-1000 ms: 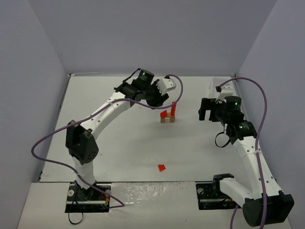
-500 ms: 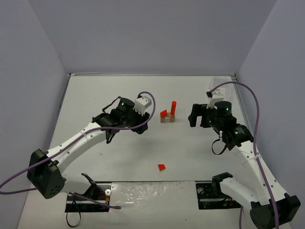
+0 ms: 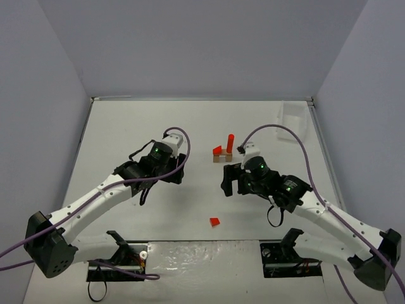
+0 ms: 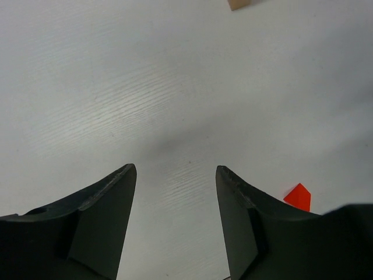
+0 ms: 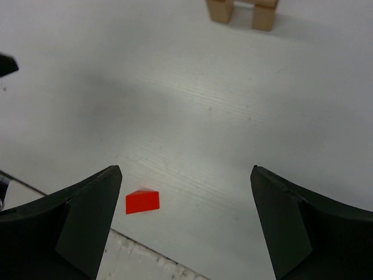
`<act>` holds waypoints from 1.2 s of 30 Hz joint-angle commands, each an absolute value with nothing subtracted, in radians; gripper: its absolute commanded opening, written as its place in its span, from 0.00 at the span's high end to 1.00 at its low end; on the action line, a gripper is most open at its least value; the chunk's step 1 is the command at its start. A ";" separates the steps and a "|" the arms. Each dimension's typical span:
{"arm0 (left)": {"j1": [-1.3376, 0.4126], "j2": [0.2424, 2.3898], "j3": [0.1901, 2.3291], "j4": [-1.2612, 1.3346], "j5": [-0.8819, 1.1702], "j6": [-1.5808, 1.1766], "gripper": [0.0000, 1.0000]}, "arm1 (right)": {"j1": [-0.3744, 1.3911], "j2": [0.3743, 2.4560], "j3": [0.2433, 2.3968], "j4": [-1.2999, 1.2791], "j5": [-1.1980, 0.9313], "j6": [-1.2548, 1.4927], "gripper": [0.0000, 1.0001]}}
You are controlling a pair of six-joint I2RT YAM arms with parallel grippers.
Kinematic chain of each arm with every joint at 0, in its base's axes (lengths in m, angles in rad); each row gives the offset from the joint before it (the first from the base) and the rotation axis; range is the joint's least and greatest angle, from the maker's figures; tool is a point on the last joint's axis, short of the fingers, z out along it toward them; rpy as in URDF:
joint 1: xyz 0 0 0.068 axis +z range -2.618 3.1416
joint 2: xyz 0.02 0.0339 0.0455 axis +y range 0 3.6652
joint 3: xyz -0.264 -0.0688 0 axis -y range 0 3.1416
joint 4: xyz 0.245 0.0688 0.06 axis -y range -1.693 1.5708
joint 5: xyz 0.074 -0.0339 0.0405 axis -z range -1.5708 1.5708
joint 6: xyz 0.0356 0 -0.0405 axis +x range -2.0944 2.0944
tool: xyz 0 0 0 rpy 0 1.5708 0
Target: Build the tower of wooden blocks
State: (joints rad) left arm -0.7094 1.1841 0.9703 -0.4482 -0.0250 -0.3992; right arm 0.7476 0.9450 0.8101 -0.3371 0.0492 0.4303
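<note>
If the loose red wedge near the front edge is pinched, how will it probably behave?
The red wedge looks rigid and small, so probably light. Its sloped face may slip from a pinch. It lies flat, so a push should slide it, not roll it.

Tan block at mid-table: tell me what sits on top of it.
On the tan block stand an upright red cylinder and, left of it, a red wedge. Both wrist views cut off its top.
</note>
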 commanded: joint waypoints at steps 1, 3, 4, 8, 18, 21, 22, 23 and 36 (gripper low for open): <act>-0.673 1.149 1.018 -0.502 -0.154 -0.438 0.45 | 0.940 1.056 0.827 -0.333 0.205 0.586 0.11; -0.634 1.133 1.017 -0.517 -0.179 -0.437 0.42 | 1.024 1.112 0.834 -0.338 0.216 0.631 0.12; -0.612 1.118 1.012 -0.522 -0.185 -0.435 0.39 | 1.082 1.141 0.838 -0.341 0.219 0.650 0.12; -0.516 1.080 0.995 -0.527 -0.164 -0.410 0.37 | 1.180 1.249 0.857 -0.357 0.210 0.722 0.14; -0.408 1.067 0.981 -0.530 -0.132 -0.333 0.37 | 1.265 1.417 0.911 -0.379 0.195 0.780 0.24; -0.407 1.072 0.973 -0.523 -0.129 -0.335 0.37 | 1.269 1.450 0.920 -0.381 0.198 0.784 0.28; -0.407 1.074 0.973 -0.523 -0.127 -0.337 0.37 | 1.269 1.454 0.920 -0.382 0.203 0.787 0.32; -0.407 1.074 0.973 -0.523 -0.127 -0.337 0.37 | 1.269 1.461 0.920 -0.384 0.206 0.793 0.35; -0.407 1.083 0.966 -0.525 -0.120 -0.344 0.37 | 1.265 1.507 0.911 -0.418 0.222 0.816 0.57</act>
State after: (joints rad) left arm -0.4156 1.0821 0.9683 -0.5434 -0.1275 -0.3481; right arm 1.2587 1.5000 0.8795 -0.3870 0.1750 0.7891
